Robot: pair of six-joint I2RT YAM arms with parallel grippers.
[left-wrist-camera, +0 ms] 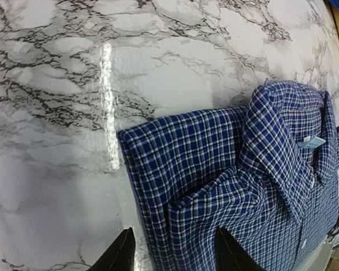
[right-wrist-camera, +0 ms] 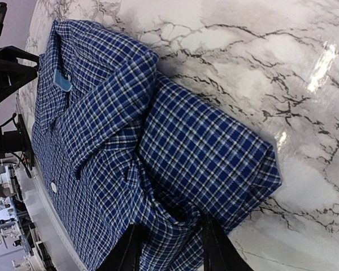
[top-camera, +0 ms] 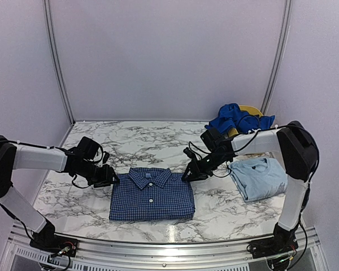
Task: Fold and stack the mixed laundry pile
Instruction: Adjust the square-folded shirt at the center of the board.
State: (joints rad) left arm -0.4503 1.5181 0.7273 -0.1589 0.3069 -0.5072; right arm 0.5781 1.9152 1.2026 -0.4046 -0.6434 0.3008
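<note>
**Checked shirt pickup: worrying about the fold falling open**

Starting up front with the checked shirt (top-camera: 151, 197), lying folded and buttoned near the front edge of the marble table (top-camera: 73, 197), collar pointing away. Spotting the left gripper (top-camera: 111, 179) at one shoulder, straddling the folded edge with fingers apart and cloth between, but not managing to tell if it's actually biting. Seeing the right gripper (top-camera: 188, 174) at the other shoulder, still closing on a bunched ridge of fabric.

Guessing at trouble: lifting with one side loose and spilling the tucked layers, or pulling unevenly and skewing the whole fold.

Only getting that finger-level detail from the wrist cams; from above, just seeing dark blobs touching cloth. Only getting the full layout from the top cam though: pale T-shirt (top-camera: 259, 178) lying folded off to the right, royal-blue piece (top-camera: 234, 119) heaping by the yellow basket (top-camera: 254, 110) at the back.
</note>
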